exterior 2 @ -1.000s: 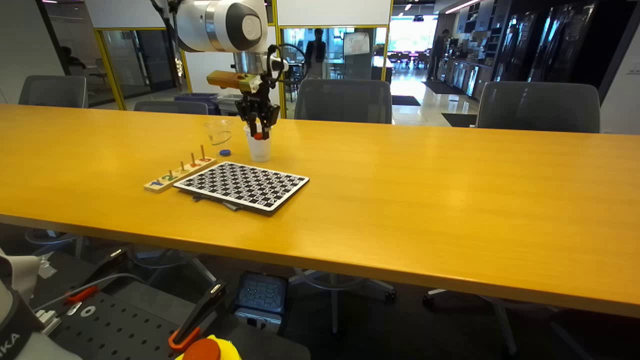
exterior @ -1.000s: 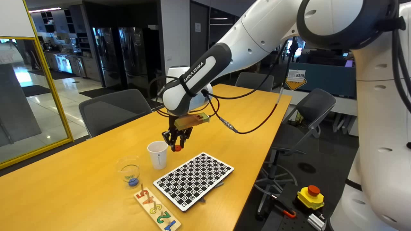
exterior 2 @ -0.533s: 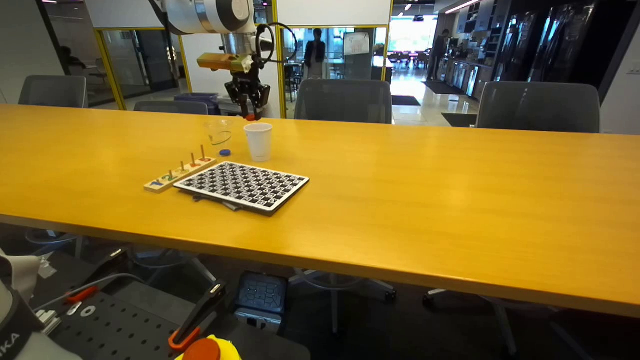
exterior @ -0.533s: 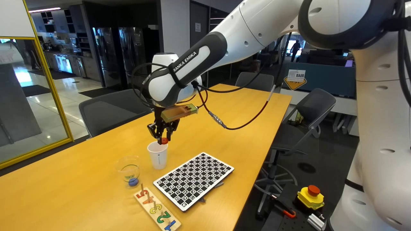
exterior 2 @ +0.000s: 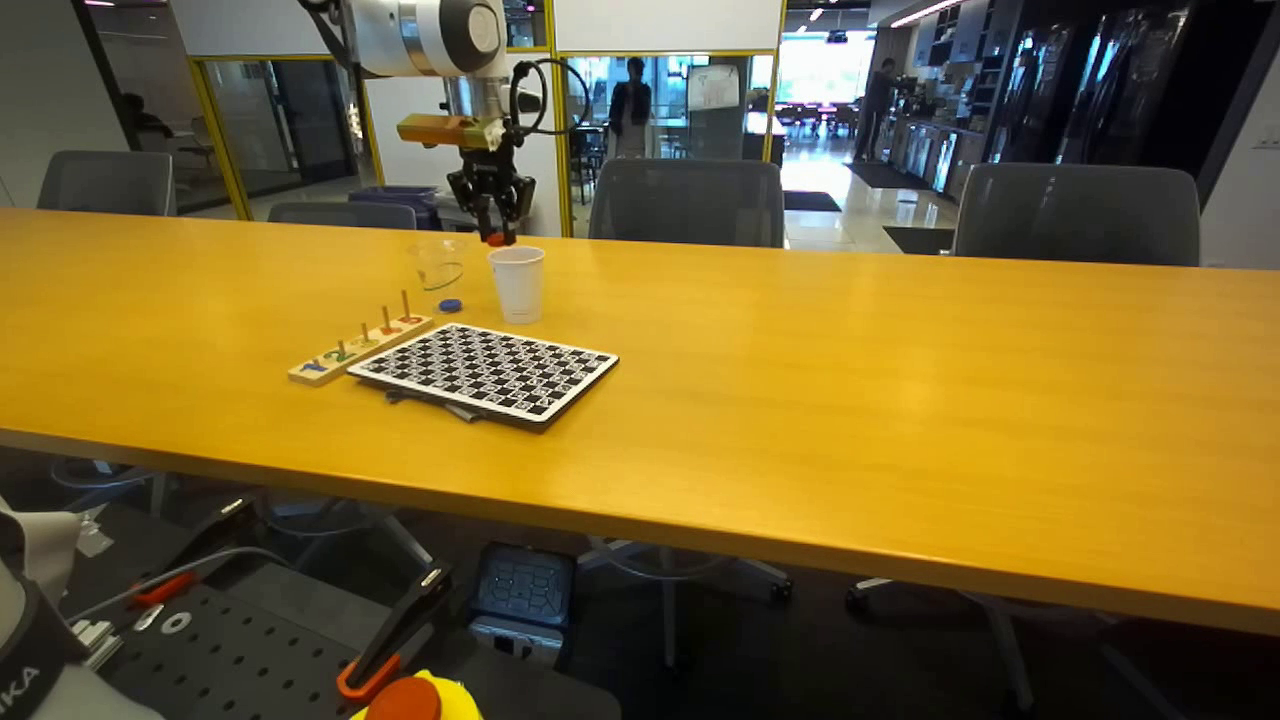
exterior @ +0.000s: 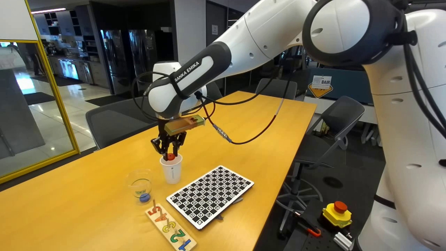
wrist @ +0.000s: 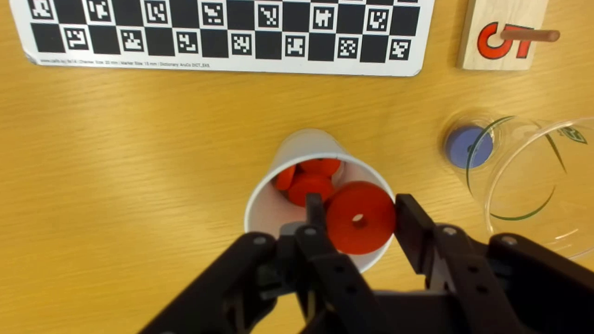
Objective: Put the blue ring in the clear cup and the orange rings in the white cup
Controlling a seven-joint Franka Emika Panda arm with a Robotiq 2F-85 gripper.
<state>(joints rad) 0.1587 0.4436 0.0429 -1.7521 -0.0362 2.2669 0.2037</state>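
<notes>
Wrist view shows the blue ring [wrist: 461, 144] lying inside the clear cup [wrist: 488, 208], so that half looks done, and at least three orange rings [wrist: 308, 186] resting in the white cup [wrist: 308, 141]. The fingers [wrist: 413, 227] pinch a further orange ring [wrist: 369, 204] over the white cup's mouth; releasing it seems the only step left.
</notes>
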